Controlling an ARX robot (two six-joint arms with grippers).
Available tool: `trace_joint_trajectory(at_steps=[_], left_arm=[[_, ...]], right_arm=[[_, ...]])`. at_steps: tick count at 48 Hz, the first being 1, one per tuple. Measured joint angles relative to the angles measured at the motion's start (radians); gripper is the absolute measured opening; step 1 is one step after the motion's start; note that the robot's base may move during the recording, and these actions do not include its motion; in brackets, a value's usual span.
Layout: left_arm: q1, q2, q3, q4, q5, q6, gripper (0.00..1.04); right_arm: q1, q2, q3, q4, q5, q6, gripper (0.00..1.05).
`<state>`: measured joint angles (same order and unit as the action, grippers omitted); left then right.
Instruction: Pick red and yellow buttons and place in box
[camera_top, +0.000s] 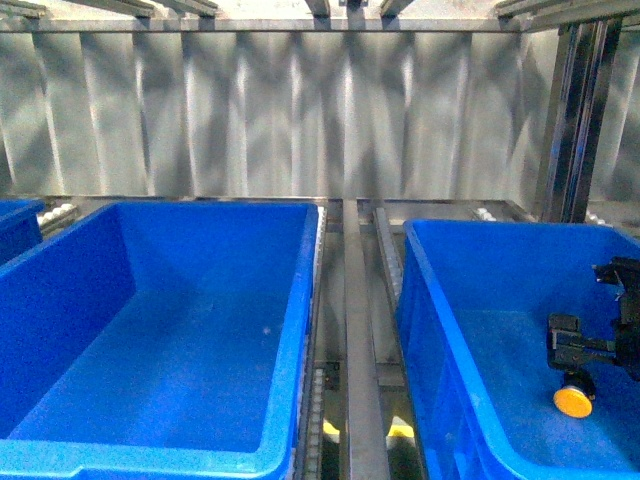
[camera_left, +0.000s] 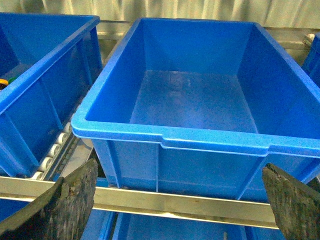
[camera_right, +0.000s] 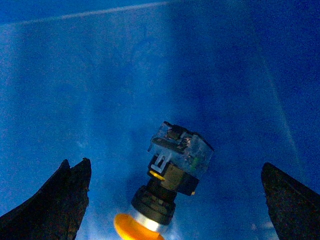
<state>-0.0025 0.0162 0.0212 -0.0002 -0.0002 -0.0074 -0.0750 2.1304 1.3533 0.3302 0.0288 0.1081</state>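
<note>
The left tool (camera_left: 180, 200) is recorded spread wide and unloaded, facing the box (camera_left: 170, 137). In the neighbouring right bin (camera_top: 500, 270) one yellow button (camera_top: 573, 400) is found lying on the floor, between the wide-spread fingers (camera_right: 65, 200) of the right tool (camera_right: 171, 167), touched by neither.

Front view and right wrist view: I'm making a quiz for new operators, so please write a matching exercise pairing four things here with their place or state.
Things:
1. yellow button
2. middle blue bin
3. right gripper
4. metal rail

Places or states:
A. empty
B. open, one finger on each side of the button
C. lying in the right blue bin
D. running between the two bins

Pairs: 1-C, 2-A, 3-B, 4-D
</note>
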Motion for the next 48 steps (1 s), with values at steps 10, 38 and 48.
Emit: trace_joint_trajectory(at_steps=[10, 38, 48], left_arm=[[0.000, 0.000, 0.000, 0.000, 0.000, 0.000, 0.97], [0.000, 0.000, 0.000, 0.000, 0.000, 0.000, 0.97], [0.000, 0.000, 0.000, 0.000, 0.000, 0.000, 0.97]], right_arm=[[0.005, -0.225, -0.176, 0.099, -0.008, 0.055, 0.98], [0.055, -0.872, -0.733, 0.292, -0.023, 0.092, 0.85], [0.074, -1.202, -1.014, 0.227, -0.029, -0.068, 0.52]])
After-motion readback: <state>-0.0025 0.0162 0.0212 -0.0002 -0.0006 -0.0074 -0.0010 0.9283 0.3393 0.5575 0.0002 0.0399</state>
